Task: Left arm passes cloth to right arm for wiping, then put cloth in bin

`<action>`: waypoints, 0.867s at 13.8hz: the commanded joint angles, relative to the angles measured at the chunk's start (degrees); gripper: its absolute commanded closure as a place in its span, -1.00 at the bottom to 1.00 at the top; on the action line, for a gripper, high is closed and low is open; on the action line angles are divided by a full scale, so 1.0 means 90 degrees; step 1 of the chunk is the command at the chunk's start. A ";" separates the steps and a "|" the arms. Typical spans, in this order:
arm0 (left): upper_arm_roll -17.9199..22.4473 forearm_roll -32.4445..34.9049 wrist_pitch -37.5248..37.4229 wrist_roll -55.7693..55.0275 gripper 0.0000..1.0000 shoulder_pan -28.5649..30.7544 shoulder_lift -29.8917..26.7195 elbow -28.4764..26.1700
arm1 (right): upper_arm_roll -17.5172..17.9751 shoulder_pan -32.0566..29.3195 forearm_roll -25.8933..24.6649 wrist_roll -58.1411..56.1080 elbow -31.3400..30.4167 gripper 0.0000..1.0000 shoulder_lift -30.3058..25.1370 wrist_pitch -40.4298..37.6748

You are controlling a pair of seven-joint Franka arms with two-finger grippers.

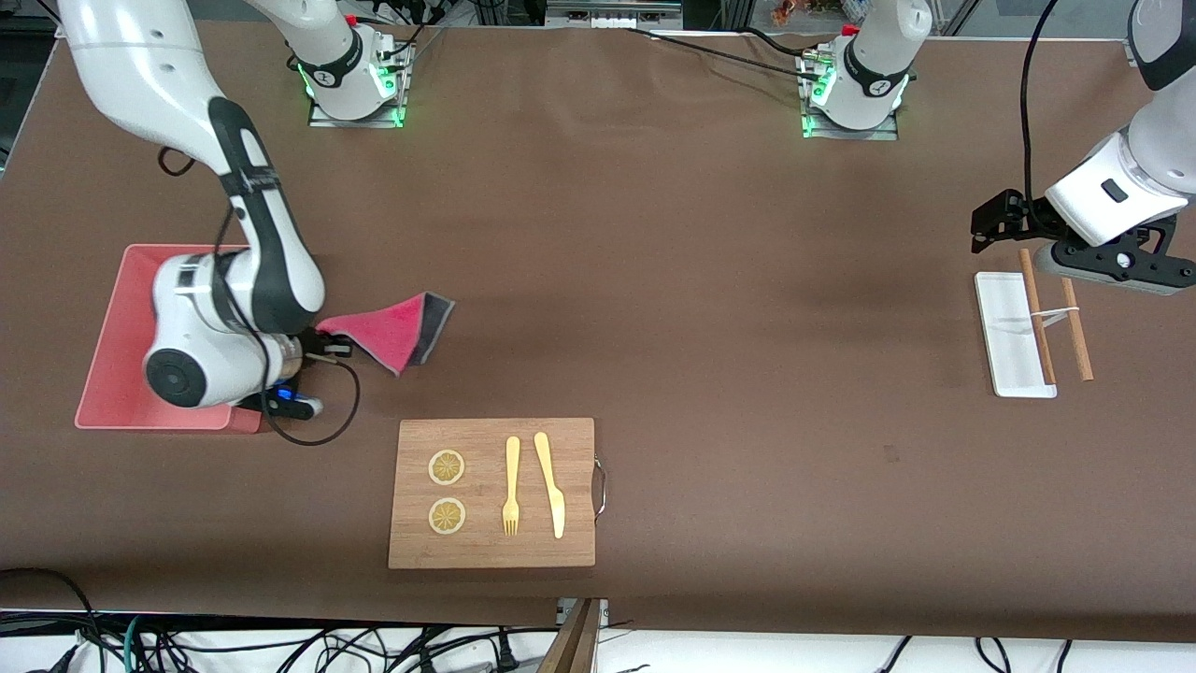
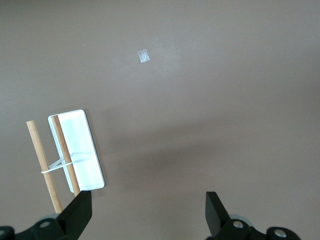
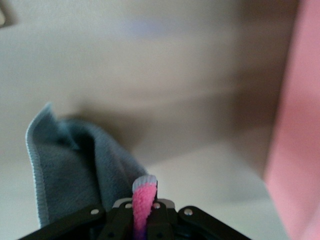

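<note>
The cloth, crimson-pink on one face and dark grey on the other, hangs from my right gripper low over the table, just beside the bin. My right gripper is shut on a pink fold of the cloth, whose grey face droops to one side. The bin is a pink tub at the right arm's end of the table, partly hidden by the right arm. My left gripper hangs open and holds nothing, over the table next to the white tray. In its wrist view the left gripper shows bare table between its fingers.
A wooden cutting board near the front edge carries two lemon slices, a fork and a knife. A small white tray with banded chopsticks lies at the left arm's end. A tiny clear scrap lies on the table.
</note>
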 commanded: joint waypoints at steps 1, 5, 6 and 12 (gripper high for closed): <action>0.0007 -0.0122 -0.0070 0.0161 -1.00 0.0037 0.0003 0.0031 | -0.0059 -0.0241 -0.0324 -0.0558 0.0729 1.00 -0.0272 -0.1355; 0.0007 -0.0122 -0.0070 0.0161 -1.00 0.0037 0.0003 0.0031 | -0.0956 -0.0271 -0.0442 -0.1856 0.1609 1.00 -0.0350 -0.2715; 0.0007 -0.0122 -0.0070 0.0161 -1.00 0.0037 0.0003 0.0031 | -0.1200 -0.0280 -0.0616 -0.2314 0.1756 1.00 -0.0360 -0.2891; 0.0007 -0.0122 -0.0070 0.0171 -1.00 0.0037 0.0003 0.0031 | -0.2170 -0.0475 -0.1164 -0.4319 0.1739 1.00 -0.0283 -0.2641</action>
